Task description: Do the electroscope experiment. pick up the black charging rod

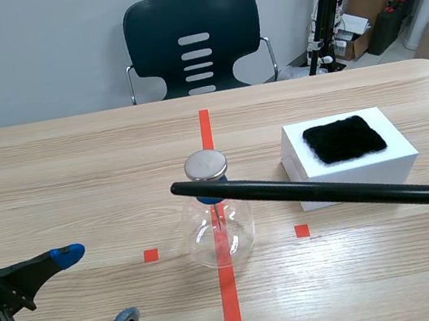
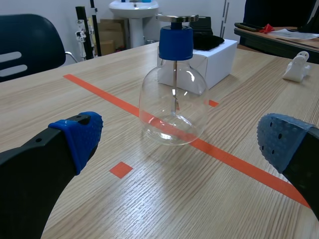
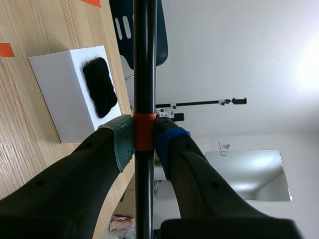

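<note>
The black charging rod (image 1: 327,191) hangs level above the table, coming in from the right, its tip well above the metal disc of the electroscope (image 1: 219,230). The electroscope is a clear glass flask with a blue stopper, standing on the red centre tape. In the right wrist view my right gripper (image 3: 144,142) is shut on the rod (image 3: 144,59) at its orange band; in the scene view that gripper is out of sight. My left gripper (image 1: 96,287) stands open low at the near left, with the flask (image 2: 173,107) ahead of its spread fingers (image 2: 79,137).
A white box (image 1: 349,175) topped with a black fur cloth (image 1: 344,139) stands right of the flask, under the rod's far side. A dark chair (image 1: 194,40) is behind the table. A small white object (image 2: 298,67) lies further off.
</note>
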`<state>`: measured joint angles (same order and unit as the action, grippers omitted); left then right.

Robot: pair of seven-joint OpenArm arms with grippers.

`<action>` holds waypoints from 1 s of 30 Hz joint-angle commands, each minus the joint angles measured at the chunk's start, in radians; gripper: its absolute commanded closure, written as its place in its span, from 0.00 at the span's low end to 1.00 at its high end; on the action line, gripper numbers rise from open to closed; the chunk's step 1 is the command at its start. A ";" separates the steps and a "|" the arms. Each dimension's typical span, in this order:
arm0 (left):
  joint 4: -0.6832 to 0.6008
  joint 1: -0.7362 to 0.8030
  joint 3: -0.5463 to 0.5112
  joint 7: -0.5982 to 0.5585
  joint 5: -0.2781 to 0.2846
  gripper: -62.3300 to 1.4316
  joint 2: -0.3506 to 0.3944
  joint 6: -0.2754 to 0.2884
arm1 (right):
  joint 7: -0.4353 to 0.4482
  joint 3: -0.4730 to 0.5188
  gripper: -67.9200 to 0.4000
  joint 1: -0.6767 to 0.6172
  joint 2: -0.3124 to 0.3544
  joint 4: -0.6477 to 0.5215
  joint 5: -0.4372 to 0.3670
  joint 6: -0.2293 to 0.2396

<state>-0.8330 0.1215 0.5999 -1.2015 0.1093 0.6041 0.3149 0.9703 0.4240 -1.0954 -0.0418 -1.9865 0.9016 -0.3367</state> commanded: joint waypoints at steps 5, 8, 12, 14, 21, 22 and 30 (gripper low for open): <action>-0.019 -0.005 -0.006 -0.014 0.006 0.00 0.003 0.002 | 0.010 0.008 0.99 -0.002 0.000 -0.011 -0.015 -0.011; -0.019 -0.005 -0.006 -0.014 0.006 0.00 0.003 0.002 | 0.010 0.008 0.99 -0.002 0.000 -0.011 -0.015 -0.011; -0.019 -0.005 -0.006 -0.014 0.006 0.00 0.003 0.002 | 0.013 0.008 0.99 -0.002 0.000 -0.011 -0.003 -0.011; -0.019 -0.005 -0.006 -0.014 0.006 0.00 0.003 0.002 | 0.012 0.008 0.99 -0.002 0.000 -0.011 -0.003 -0.011; -0.019 -0.005 -0.006 -0.014 0.006 0.00 0.003 0.002 | 0.013 0.008 0.99 -0.002 0.000 -0.011 -0.003 -0.011; -0.019 -0.005 -0.006 -0.014 0.006 0.00 0.003 0.002 | 0.013 0.008 0.99 -0.002 0.000 -0.011 -0.003 -0.011; -0.019 -0.005 -0.006 -0.014 0.006 0.00 0.003 0.002 | 0.013 0.008 0.99 -0.002 0.000 -0.011 -0.003 -0.012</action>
<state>-0.8330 0.1215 0.5999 -1.2015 0.1093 0.6041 0.3149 0.9718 0.4240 -1.0950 -0.0418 -1.9865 0.9154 -0.3367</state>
